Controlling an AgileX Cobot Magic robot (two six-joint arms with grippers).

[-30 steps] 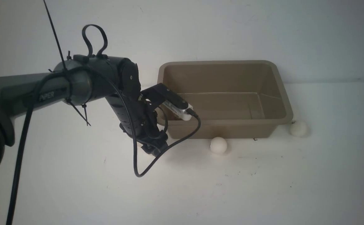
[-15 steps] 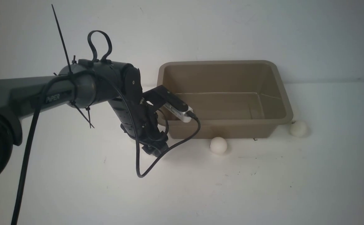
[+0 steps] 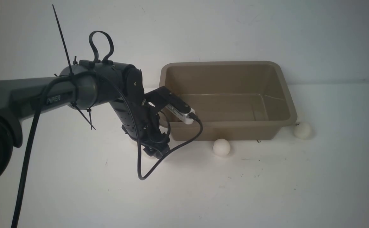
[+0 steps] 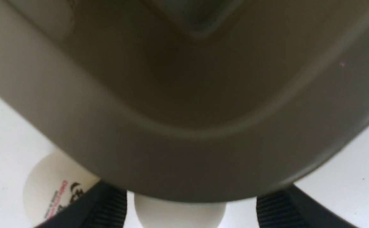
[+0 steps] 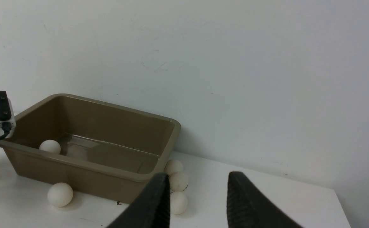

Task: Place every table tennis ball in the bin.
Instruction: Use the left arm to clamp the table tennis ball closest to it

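The taupe bin [image 3: 228,131] stands against the back wall. My left arm [image 3: 133,104] reaches down at the bin's front left corner, and its fingers are hidden in the front view. In the left wrist view my left gripper [image 4: 192,210] stands open around a white table tennis ball [image 4: 179,215], with a gap on each side, under the bin's rim [image 4: 184,148]. A ball with a printed logo [image 4: 53,193] lies just outside one finger. My right gripper [image 5: 199,175] is open and empty, short of the bin's right end.
One ball [image 5: 49,146] lies inside the bin [image 5: 86,158]. Another [image 3: 221,147] rests against its front wall. Three balls [image 5: 178,181] cluster at its right end, one showing in the front view [image 3: 302,130]. A black cable [image 3: 159,161] loops below the left wrist.
The left arm shifted a little to the right towards the bin's corner, then held still. The balls and the bin have not moved.
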